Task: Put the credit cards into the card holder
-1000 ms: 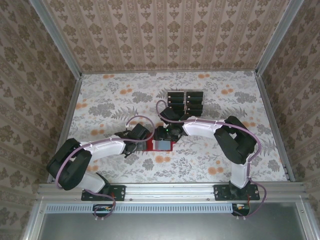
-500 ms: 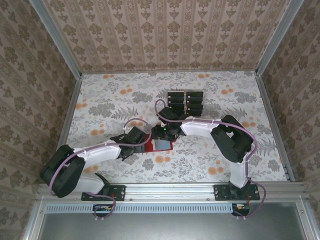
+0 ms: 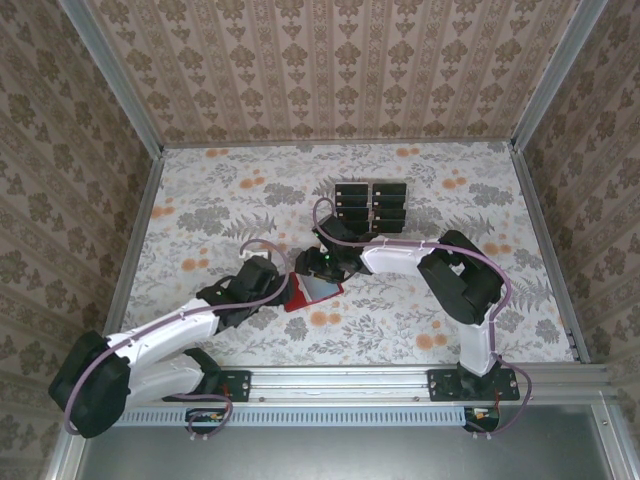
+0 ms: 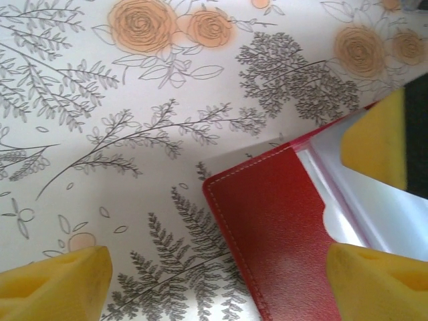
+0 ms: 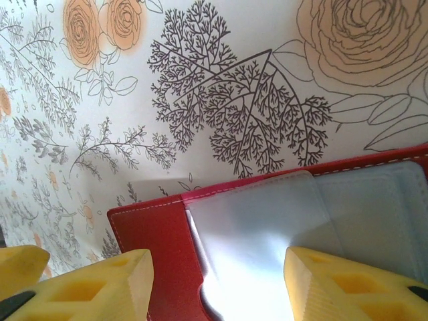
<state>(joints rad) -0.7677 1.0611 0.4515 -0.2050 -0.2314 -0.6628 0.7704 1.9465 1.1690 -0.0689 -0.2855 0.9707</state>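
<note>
Card holder (image 4: 274, 227) open, stitched corner on floral tablecloth (image 4: 134, 134)

**Top view:** the card holder (image 3: 305, 298) lies partly beneath the right gripper (image 3: 308, 272), its far edge hidden. The fingertips of the left gripper (image 3: 283, 288) are masked by its own wrist. The credit cards (image 3: 370, 205), beyond the right gripper, overlap, and their pale marks are too small to read.

**Left wrist view:** both yellow pads (image 4: 378, 284) are cut by the lower edge. The card holder runs out of frame under the right-hand pad.

**Right wrist view:** the clear sleeve (image 5: 267, 234) between the pads (image 5: 354, 287) is washed out by glare, and the card holder's right side leaves the frame.
</note>
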